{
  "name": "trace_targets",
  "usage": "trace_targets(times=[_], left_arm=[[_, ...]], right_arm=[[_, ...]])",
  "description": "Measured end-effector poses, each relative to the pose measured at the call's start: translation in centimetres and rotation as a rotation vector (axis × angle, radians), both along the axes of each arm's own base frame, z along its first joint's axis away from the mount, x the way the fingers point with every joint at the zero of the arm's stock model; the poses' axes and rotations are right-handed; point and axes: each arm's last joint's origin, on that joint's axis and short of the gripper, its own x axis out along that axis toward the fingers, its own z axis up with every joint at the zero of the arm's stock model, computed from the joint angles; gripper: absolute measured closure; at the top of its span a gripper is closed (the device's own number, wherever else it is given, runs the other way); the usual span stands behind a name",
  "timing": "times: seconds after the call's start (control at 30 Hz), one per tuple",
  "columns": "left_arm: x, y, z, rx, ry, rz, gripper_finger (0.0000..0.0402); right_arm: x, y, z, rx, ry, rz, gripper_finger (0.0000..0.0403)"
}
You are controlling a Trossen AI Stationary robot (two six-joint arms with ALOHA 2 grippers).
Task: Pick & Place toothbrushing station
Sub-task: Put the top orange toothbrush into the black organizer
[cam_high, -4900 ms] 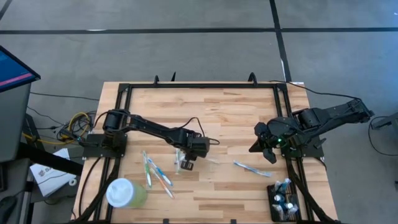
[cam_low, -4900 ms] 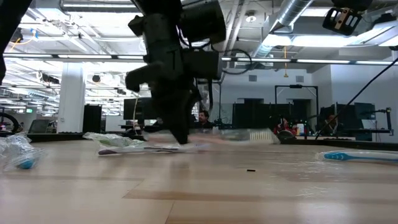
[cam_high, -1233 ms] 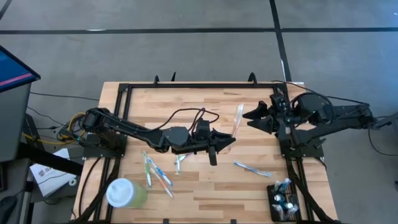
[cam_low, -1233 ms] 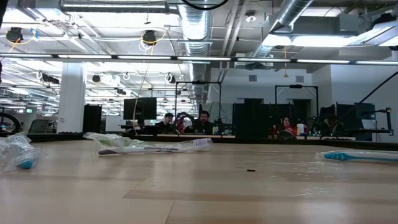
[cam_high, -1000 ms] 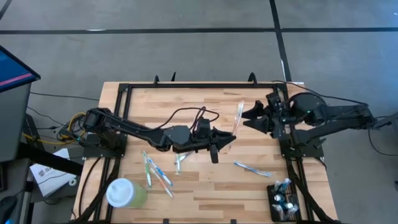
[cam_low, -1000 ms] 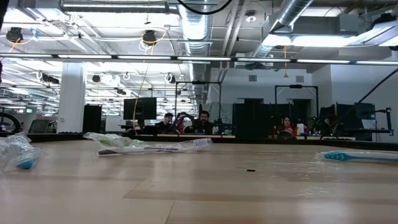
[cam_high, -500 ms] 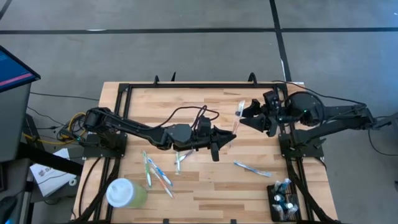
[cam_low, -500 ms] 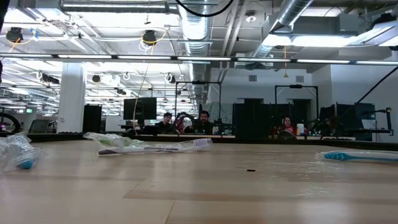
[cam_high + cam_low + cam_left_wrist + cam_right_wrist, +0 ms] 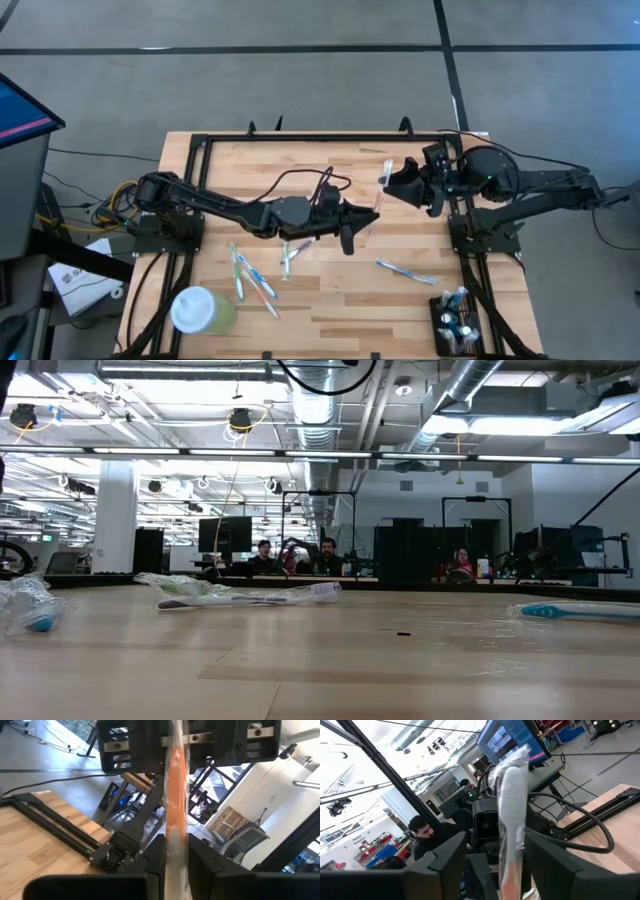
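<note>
The left gripper (image 9: 362,215) pinches a wrapped orange toothbrush (image 9: 382,186); its long axis points up at the open right gripper (image 9: 392,181) around its tip. The toothbrushing station (image 9: 454,322) (black, already holding brushes) sits well in front of both, at the table's corner.

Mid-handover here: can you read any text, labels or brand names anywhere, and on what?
None can be read.
Wrapped toothbrush held in the left hand: any print on the wrapper is too blurred.
Station: contents too small to read.
Monitor in the right wrist view: lit, text too small to read.
</note>
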Motion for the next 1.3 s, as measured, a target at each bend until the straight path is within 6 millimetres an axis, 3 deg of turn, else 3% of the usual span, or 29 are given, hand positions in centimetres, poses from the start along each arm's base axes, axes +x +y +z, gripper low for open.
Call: trace_targets(times=[0.57, 0.7, 0.9, 1.3], left_arm=[[0.06, 0.26, 0.0, -0.002, 0.001, -0.001, 0.0357], [0.07, 0.22, 0.01, 0.025, 0.006, -0.018, 0.0338], [0.09, 0.15, -0.02, 0.018, 0.006, -0.048, 0.0288], [-0.02, -0.13, 0.09, -0.07, -0.01, -0.083, 0.012]], right_arm=[[0.01, -0.01, -0.04, -0.05, 0.001, -0.008, 0.0384], [-0.04, 0.02, -0.01, -0.072, -0.002, 0.004, 0.0388], [-0.07, 0.12, -0.13, -0.075, 0.009, 0.035, 0.0395], [-0.66, 0.27, 0.25, -0.078, -0.015, 0.079, 0.0395]])
